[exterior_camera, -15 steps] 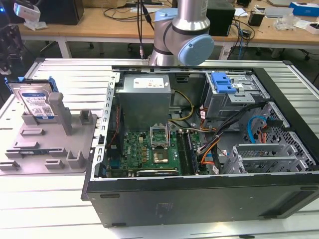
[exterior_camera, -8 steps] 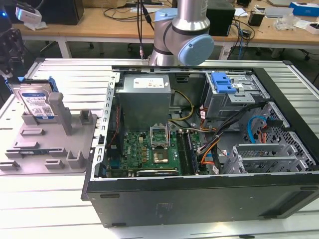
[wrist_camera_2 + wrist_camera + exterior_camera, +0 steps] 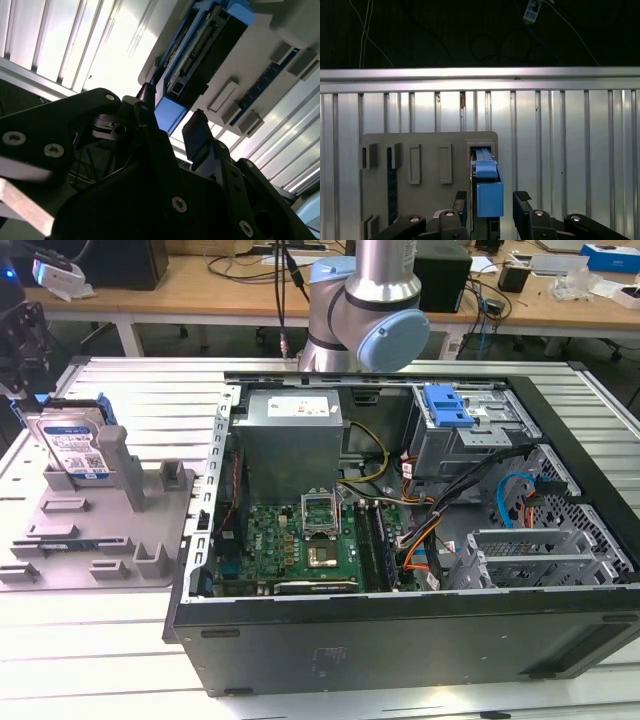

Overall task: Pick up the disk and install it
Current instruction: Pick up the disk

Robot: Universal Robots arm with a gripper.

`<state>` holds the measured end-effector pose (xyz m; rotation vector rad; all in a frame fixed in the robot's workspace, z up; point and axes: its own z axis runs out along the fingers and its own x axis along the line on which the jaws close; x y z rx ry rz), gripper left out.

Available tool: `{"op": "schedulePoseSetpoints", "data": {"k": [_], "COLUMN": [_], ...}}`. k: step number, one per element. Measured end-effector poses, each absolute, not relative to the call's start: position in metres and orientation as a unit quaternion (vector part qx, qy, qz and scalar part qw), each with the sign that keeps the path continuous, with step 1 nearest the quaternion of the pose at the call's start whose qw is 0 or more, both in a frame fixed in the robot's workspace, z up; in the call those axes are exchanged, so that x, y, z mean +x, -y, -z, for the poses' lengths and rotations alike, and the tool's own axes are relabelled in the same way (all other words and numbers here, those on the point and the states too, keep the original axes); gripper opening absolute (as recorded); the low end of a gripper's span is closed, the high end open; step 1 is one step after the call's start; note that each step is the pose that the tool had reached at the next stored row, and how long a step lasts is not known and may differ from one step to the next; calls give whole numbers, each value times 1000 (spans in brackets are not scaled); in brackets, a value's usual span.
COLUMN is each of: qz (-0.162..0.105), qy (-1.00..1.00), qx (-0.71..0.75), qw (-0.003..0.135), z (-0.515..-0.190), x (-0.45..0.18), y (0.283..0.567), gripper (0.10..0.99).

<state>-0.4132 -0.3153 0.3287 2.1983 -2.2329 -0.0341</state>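
At the exterior view's left, the silver hard drive in its blue plastic carrier (image 3: 75,445) stands upright in a grey plastic fixture tray (image 3: 100,560). The black gripper (image 3: 491,202) straddles its blue end with fingers spread, gripping nothing. To the right lies the open black computer case (image 3: 400,625).

Blue plastic frame on disk (image 3: 72,445), matt grey holder (image 3: 105,535), ribbed metal table (image 3: 150,400).

Silver disk (image 3: 58,426), white-and-blue label (image 3: 83,453), blue carrier (image 3: 489,198); grey fixture plate (image 3: 110,540); black end effector (image 3: 491,197)
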Motion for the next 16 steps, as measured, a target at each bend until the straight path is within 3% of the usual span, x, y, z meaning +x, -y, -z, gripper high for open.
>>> {"op": "schedulePoseSetpoints", "data": {"k": [16], "qz": [9], "qy": [713], "qx": [702], "qw": [2], "z": [-322], "x": [-414], "y": [315], "gripper": [494]}}
